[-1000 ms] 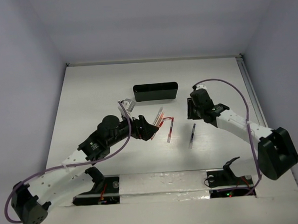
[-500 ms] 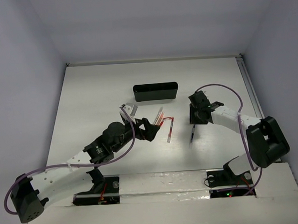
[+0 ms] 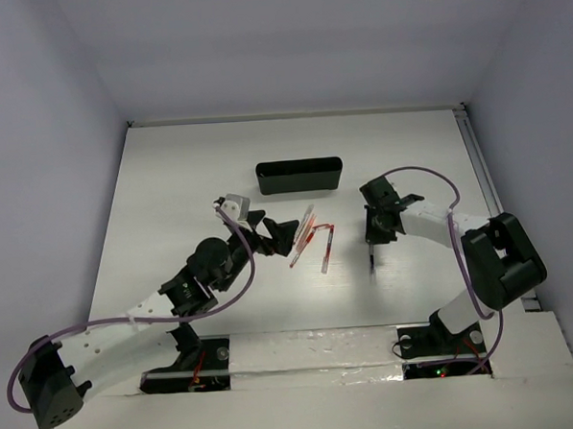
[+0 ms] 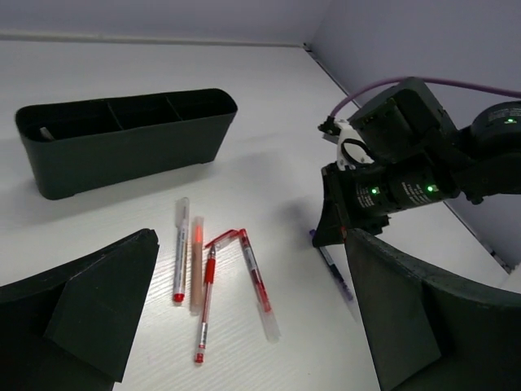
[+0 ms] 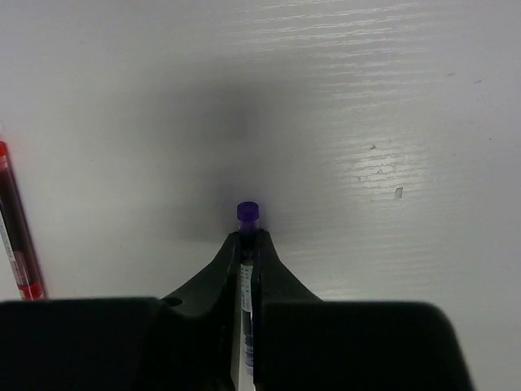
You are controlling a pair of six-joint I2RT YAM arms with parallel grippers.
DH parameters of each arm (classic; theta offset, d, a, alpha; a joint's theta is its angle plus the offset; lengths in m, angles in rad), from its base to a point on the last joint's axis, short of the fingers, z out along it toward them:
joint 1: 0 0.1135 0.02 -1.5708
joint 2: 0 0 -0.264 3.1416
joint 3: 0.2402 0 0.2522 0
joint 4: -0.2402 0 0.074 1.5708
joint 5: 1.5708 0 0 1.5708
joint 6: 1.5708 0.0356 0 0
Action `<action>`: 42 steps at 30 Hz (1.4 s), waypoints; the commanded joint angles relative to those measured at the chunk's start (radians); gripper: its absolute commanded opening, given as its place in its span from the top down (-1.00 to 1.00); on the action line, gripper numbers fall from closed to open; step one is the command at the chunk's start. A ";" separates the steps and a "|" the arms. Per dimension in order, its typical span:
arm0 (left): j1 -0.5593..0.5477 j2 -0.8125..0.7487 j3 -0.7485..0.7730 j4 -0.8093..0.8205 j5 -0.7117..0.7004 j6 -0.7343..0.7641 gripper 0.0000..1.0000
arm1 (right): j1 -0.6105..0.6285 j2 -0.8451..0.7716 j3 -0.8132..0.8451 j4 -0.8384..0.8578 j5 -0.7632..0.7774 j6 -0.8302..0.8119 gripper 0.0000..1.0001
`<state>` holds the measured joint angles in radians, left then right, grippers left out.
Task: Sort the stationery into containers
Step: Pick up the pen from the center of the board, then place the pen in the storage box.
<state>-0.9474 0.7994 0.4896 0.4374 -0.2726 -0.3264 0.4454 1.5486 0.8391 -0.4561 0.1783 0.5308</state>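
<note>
The right hand (image 5: 247,244) has its fingers pinched narrow on the purple-capped pen (image 5: 247,212), gripping near the cap end. That looks like a hold chosen so the pen can be carried lengthwise into a slot. This pen sits in front of the tray (image 4: 122,155), off towards its right end, and I can't tell whether it is clear of the counter (image 3: 169,182).

The left hand (image 3: 274,234) is spread wide and holds nothing. It hangs in front of the tray's left end, aimed at four red-and-clear pens (image 4: 254,281) lying close together at different angles just in front of the tray. I'd guess it is lining up on one of them.

The tray is long and low, with dividers splitting it into compartments. From the left wrist view the compartments look mostly bare. A pale sliver shows at the left end, too small to name. None of the pens is in it, so most of the sorting is not yet done.
</note>
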 commanded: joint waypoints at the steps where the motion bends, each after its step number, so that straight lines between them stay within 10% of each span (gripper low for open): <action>1: -0.004 -0.040 -0.046 0.106 -0.089 0.046 -0.98 | -0.005 0.010 -0.012 0.028 0.018 0.037 0.99; 14: -0.004 -0.298 -0.195 0.101 -0.292 -0.010 -0.98 | -0.005 -0.242 0.190 0.388 -0.065 -0.129 1.00; 32: -0.004 -0.212 -0.180 0.115 -0.241 -0.007 -0.98 | -0.005 0.231 0.572 0.909 -0.003 -0.368 1.00; 42: -0.004 -0.181 -0.171 0.110 -0.243 0.003 -0.98 | -0.005 0.286 0.474 1.049 -0.010 -0.379 1.00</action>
<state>-0.9474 0.6140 0.3046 0.4904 -0.5236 -0.3332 0.4446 1.8271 1.3502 0.4400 0.1539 0.1715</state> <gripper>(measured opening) 0.990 0.057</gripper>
